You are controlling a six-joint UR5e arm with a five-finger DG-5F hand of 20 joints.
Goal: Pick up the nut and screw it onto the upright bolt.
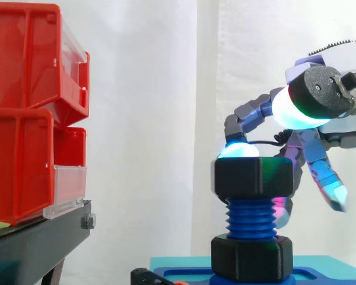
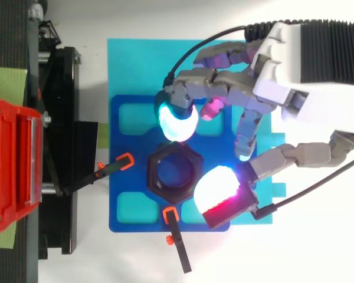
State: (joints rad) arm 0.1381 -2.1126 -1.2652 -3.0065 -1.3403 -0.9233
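A black hexagonal nut (image 1: 253,177) sits level on the top of the upright blue bolt (image 1: 250,218), with several threads bare beneath it. From above, the nut (image 2: 176,173) shows its hole. The bolt rises from a black hex collar (image 1: 252,256) on a blue base (image 2: 121,200). My hand (image 2: 283,88) reaches in from the right with its fingers spread around the nut. One cyan fingertip (image 1: 238,149) rests at the nut's far top rim. The thumb's large pad (image 1: 299,107) hangs above and beside the nut, apart from it. Nothing is pinched.
Red bins (image 1: 29,113) stacked on a black stand (image 1: 41,237) fill the left. Two black clamps with orange tips (image 2: 125,160) (image 2: 171,215) hold the blue base on a cyan plate (image 2: 141,65). White curtain behind.
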